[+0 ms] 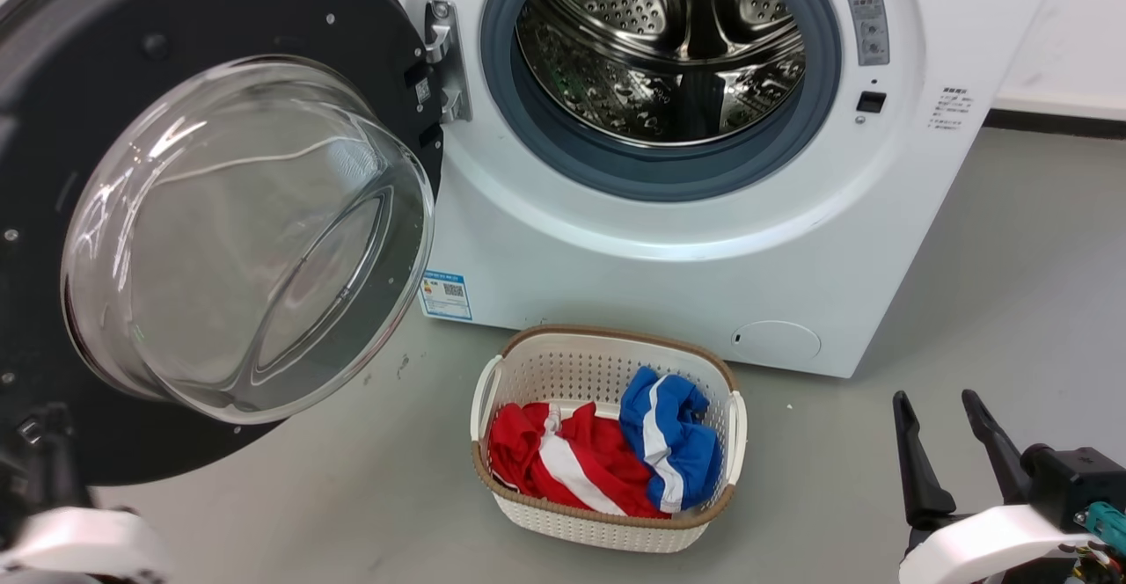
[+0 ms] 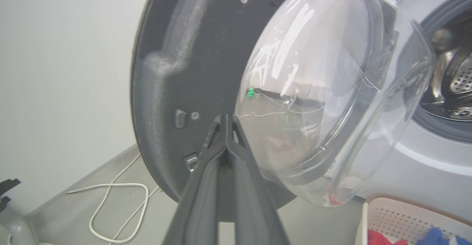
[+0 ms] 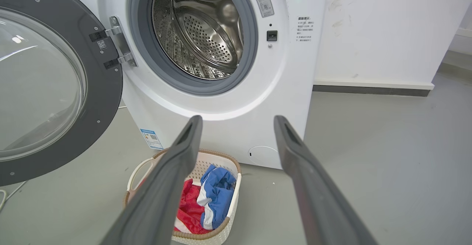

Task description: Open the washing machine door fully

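The washing machine door (image 1: 220, 12) is swung out to the left on its metal hinge (image 1: 444, 61). Its black inner face and bulging glass bowl (image 1: 246, 241) point toward me. The white washing machine (image 1: 660, 285) shows its steel drum (image 1: 660, 47) inside the grey gasket. In the left wrist view my left gripper (image 2: 225, 118) is shut, its tips pressed together against the door's black inner face (image 2: 177, 71), just beside the glass. My right gripper (image 1: 950, 430) stands open at the lower right, well away from the door (image 3: 107, 90), with nothing between its fingers (image 3: 173, 175).
A white laundry basket (image 1: 607, 335) with red and blue clothes sits on the grey floor in front of the machine. A white cable (image 2: 110, 208) lies on the floor behind the door, near a pale wall (image 2: 66, 71). Another wall (image 3: 387, 27) stands right of the machine.
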`<state>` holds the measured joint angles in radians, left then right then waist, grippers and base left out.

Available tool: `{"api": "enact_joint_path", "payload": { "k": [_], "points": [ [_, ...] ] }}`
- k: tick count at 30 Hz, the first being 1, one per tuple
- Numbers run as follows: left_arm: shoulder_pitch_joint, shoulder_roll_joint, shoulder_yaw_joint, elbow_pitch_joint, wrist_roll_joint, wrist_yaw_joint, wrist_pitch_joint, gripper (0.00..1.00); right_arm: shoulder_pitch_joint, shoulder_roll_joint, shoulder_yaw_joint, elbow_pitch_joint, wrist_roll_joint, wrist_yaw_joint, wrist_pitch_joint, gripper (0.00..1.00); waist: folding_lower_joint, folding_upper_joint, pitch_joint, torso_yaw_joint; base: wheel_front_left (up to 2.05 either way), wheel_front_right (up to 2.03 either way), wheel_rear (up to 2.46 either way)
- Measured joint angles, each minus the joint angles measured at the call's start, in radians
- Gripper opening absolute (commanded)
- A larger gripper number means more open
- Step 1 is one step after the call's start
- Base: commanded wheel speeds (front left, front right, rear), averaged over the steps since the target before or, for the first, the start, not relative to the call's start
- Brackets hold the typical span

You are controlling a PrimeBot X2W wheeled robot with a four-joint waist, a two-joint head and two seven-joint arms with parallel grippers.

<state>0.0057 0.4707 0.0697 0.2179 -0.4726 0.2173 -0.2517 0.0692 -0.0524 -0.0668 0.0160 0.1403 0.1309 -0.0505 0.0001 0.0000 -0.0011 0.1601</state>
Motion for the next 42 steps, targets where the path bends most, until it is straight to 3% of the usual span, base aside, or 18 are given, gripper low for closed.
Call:
{"api": "enact_joint_path", "payload": {
  "k": [11, 16, 26, 28, 29, 31, 32, 42],
  "points": [
    [0.095, -0.124, -0.184, -0.219, 0.052, 0.029, 0.073, 0.0, 0.012, 0.0, 0.015, -0.012, -0.04, 0.0, 0.013, 1.0, 0.0, 0.0, -0.04, -0.032, 0.0, 0.0, 0.0],
    [0.08, -0.167, -0.281, -0.226, 0.065, -0.009, 0.1, 0.0, 0.011, 0.0, 0.021, -0.017, -0.048, 0.0, 0.018, 1.0, -0.0001, 0.0, -0.044, -0.067, 0.0, 0.0, 0.0],
    [-0.049, -0.195, -0.359, -0.136, 0.083, -0.068, 0.09, 0.0, 0.011, -0.009, 0.048, -0.025, -0.05, 0.0, 0.034, 1.0, 0.0, 0.0, -0.039, -0.177, 0.0, 0.0, 0.0],
    [-0.06, -0.197, -0.363, -0.114, 0.084, -0.069, 0.089, 0.41, 0.011, -0.016, 0.052, -0.025, -0.05, 0.0, 0.034, 1.0, 0.0, 0.0, -0.039, -0.201, 0.0, 0.0, 0.0],
    [-0.062, -0.198, -0.363, -0.103, 0.084, -0.069, 0.086, 0.55, 0.011, -0.018, 0.052, -0.026, -0.049, 0.0, 0.035, 1.0, 0.0, 0.0, -0.039, -0.212, 0.0, 0.0, 0.0],
    [-0.069, -0.201, -0.364, -0.088, 0.084, -0.068, 0.08, 0.96, 0.011, -0.023, 0.055, -0.027, -0.047, 0.0, 0.035, 1.0, 0.0, 0.0, -0.04, -0.232, 0.0, 0.0, 0.0],
    [-0.072, -0.202, -0.364, -0.081, 0.083, -0.068, 0.079, 1.0, 0.011, -0.026, 0.055, -0.028, -0.047, 0.0, 0.035, 1.0, 0.0, 0.0, -0.041, -0.239, 0.0, 0.0, 0.0],
    [-0.071, -0.198, -0.354, -0.05, 0.091, -0.041, 0.055, 1.0, 0.012, -0.028, 0.06, -0.031, -0.042, 0.0, 0.035, 1.0, 0.0, 0.0, -0.035, -0.245, 0.0, 0.0, 0.0]
  ]
}}
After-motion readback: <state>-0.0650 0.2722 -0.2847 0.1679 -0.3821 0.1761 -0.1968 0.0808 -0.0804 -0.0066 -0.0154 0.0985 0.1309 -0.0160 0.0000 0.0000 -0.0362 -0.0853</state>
